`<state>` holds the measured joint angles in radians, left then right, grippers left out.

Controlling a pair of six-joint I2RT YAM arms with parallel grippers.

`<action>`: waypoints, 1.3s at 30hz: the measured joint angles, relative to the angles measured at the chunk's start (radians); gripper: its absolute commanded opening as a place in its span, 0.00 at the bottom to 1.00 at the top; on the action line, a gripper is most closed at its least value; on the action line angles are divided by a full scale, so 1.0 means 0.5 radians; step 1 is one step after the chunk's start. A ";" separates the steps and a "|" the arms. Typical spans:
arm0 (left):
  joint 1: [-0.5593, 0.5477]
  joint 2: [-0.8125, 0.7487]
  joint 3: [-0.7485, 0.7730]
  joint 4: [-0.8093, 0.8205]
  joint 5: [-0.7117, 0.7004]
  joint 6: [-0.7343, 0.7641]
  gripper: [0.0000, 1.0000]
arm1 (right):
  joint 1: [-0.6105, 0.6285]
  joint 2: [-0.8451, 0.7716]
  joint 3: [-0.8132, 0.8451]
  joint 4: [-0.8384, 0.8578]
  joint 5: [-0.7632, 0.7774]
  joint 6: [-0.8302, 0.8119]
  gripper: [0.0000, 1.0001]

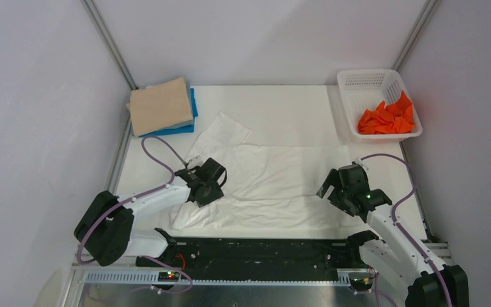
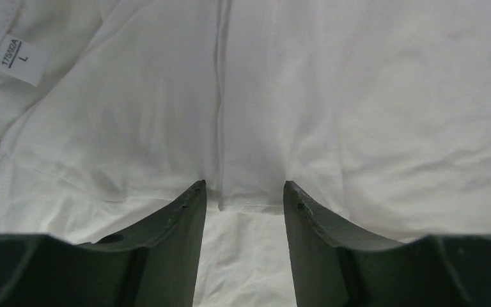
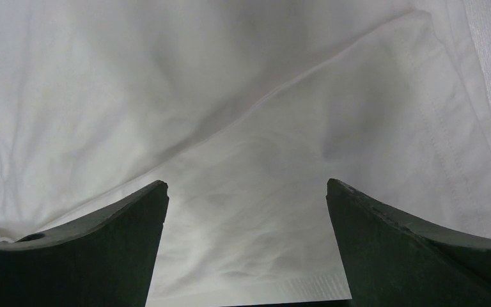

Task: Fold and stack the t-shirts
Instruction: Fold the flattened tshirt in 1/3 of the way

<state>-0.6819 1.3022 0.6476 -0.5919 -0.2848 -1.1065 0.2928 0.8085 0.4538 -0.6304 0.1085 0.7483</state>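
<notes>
White t-shirt, thin and creased: left claw half-open over a seam, right claw wide.

left wrist | white shirt fills the view, softly creased | label marked L at top left | seam runs straight down to a hem lying between the fingertips | left gripper low over the cloth, dark fingers apart, cloth showing in the gap

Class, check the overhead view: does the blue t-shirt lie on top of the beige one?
No, the beige t-shirt lies on top, and the blue t-shirt shows only along its edges.
</notes>
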 measured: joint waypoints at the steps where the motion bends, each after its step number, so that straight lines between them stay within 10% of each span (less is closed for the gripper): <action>1: 0.000 0.002 0.010 0.000 0.000 0.000 0.51 | 0.000 0.000 0.000 0.000 -0.001 0.000 0.98; 28: -0.037 0.088 0.073 0.013 -0.017 0.018 0.42 | -0.001 0.032 -0.018 0.023 -0.002 0.000 0.98; 39: -0.046 0.102 0.127 0.012 -0.021 0.041 0.21 | -0.002 0.055 -0.018 0.029 -0.002 0.000 1.00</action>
<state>-0.7048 1.3533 0.7109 -0.5858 -0.2955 -1.0859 0.2920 0.8360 0.4446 -0.6159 0.1074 0.7483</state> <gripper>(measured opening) 0.246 0.980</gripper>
